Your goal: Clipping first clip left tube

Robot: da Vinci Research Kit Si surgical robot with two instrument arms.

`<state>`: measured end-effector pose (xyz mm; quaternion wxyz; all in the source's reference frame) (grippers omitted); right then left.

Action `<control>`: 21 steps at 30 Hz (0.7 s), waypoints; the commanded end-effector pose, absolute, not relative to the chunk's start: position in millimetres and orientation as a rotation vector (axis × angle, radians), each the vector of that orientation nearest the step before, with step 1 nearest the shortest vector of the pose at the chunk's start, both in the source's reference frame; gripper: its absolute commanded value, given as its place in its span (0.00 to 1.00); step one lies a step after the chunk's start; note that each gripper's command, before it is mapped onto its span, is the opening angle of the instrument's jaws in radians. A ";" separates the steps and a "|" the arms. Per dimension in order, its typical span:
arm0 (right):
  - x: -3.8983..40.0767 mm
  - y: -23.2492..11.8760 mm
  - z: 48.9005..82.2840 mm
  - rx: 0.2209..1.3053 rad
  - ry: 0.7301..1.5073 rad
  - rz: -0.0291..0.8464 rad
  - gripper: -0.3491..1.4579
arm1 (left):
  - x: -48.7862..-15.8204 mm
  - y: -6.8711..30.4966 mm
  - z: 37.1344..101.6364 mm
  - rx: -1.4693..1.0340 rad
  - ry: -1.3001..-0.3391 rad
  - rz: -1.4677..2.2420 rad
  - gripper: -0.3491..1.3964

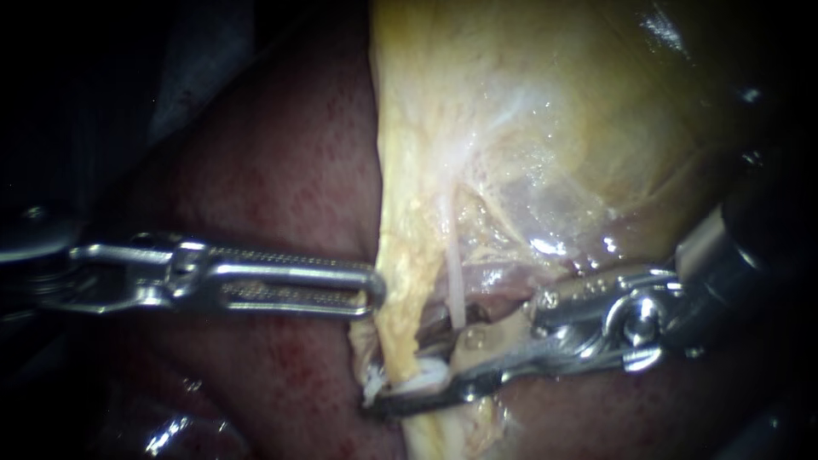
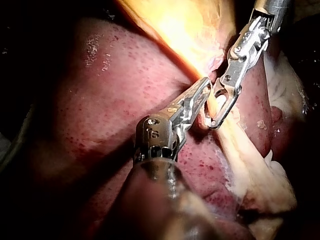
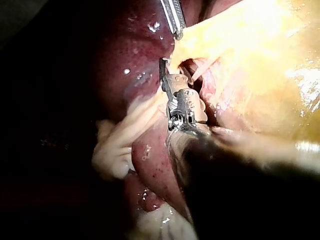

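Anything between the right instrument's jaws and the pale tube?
A white clip. The right instrument has its jaws open, and the pale tube runs down into their gap. The left instrument sits at the edge of the gallbladder, beside the tube, not across it.

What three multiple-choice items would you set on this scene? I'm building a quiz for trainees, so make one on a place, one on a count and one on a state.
1. Where is the left instrument's tip?
A at the edge of the yellow tissue
B in mid-air, touching nothing
C out of view

2. How many instruments show in the endoscope view?
A one
B two
C three

3. How does the right instrument's tip stand?
A open
B shut flat
C hidden

Key: 1 A, its tip grips the tissue's edge. 2 B, one shaft enters from each side. 3 A, a clear gap shows between its two halves.
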<state>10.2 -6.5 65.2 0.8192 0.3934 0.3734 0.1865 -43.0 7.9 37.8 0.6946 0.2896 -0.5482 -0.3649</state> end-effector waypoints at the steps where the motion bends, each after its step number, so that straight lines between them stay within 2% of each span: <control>1: 10.1 -6.3 65.2 0.836 0.788 0.395 0.11 | -43.0 7.9 37.8 0.646 -1.224 -0.814 0.00; 4: 9.8 -6.0 65.4 0.832 0.768 0.391 0.09 | -43.0 7.9 37.8 0.646 -1.224 -0.814 0.00; 21: 9.9 -6.1 65.3 0.832 0.768 0.390 0.08 | -43.1 7.9 37.9 0.646 -1.224 -0.815 0.00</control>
